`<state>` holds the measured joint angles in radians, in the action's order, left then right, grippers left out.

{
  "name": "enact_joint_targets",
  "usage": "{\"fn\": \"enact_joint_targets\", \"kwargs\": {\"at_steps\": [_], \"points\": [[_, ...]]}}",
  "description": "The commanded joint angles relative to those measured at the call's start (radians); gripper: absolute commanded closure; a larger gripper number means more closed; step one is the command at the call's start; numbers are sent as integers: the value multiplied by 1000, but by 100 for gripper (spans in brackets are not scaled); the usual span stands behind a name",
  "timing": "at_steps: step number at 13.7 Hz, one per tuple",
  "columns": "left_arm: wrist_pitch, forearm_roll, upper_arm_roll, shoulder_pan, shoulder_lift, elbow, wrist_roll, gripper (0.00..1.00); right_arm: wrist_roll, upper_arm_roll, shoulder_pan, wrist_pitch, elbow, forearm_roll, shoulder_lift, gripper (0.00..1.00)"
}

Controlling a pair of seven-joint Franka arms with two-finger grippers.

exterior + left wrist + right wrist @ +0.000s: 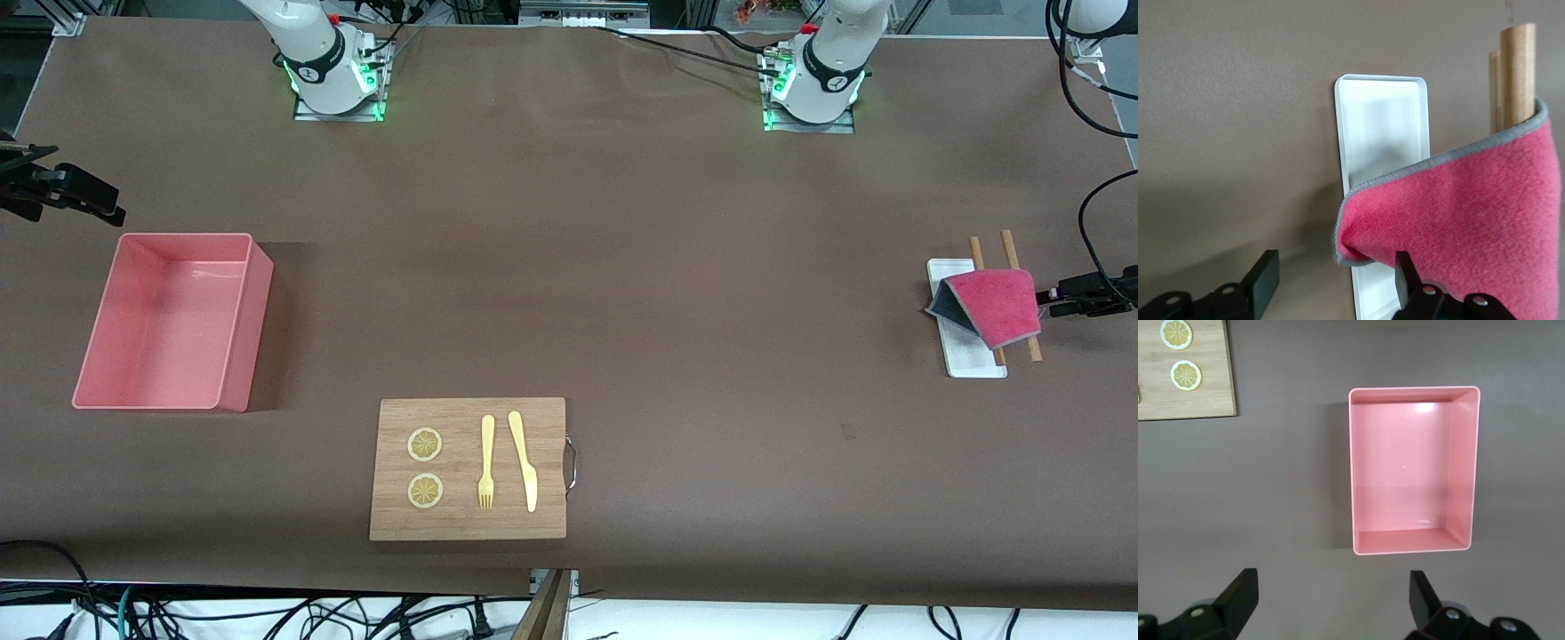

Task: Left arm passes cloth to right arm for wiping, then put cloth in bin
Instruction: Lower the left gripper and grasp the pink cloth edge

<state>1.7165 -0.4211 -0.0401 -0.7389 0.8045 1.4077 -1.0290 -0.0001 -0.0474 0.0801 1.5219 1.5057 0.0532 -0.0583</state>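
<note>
One cloth [991, 307] — left gripper [1335, 280] alongside.

Both grippers' fingers [1238, 593] spread apart.

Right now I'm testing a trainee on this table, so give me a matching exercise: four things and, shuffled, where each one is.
Things:
1. cloth
2. fork
3. bin
4. right gripper

Places:
A. on the board
B. toward the right arm's end of the table
C. over bare table beside the bin
D. draped over the white tray and sticks

Pairs: 1-D, 2-A, 3-B, 4-C
</note>
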Motion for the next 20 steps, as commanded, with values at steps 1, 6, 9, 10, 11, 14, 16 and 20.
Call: {"fn": "enact_joint_targets", "kwargs": {"at_steps": [1, 6, 9, 10, 11, 14, 16, 20], "points": [[-3, -35, 6, -8, 30, -30, -5, 31, 5, -2, 3, 0, -16, -9, -5, 0], [-2, -71, 5, -7, 38, -32, 15, 63, 3, -2, 3, 0, -16, -9, -5, 0], [-2, -85, 5, -7, 42, -33, 18, 89, 3, -2, 3, 0, -16, -7, -5, 0], [-2, -85, 5, -7, 42, -33, 12, 96, 3, -2, 3, 0, -16, -9, -5, 0], [-2, -85, 5, -8, 41, -33, 9, 100, 3, -2, 3, 0, -16, -9, -5, 0], [-3, -84, 5, -8, 35, -35, 3, 100, -1, -3, 0, 1, -18, -4, -5, 0], [-12, -81, 5, -8, 28, -58, 9, 100, 2, -2, 1, 7, -16, -7, -6, 0], [-127, -44, 5, -1, 4, -162, 13, 100, 2, 0, 3, 14, -16, -10, -14, 0]]}}
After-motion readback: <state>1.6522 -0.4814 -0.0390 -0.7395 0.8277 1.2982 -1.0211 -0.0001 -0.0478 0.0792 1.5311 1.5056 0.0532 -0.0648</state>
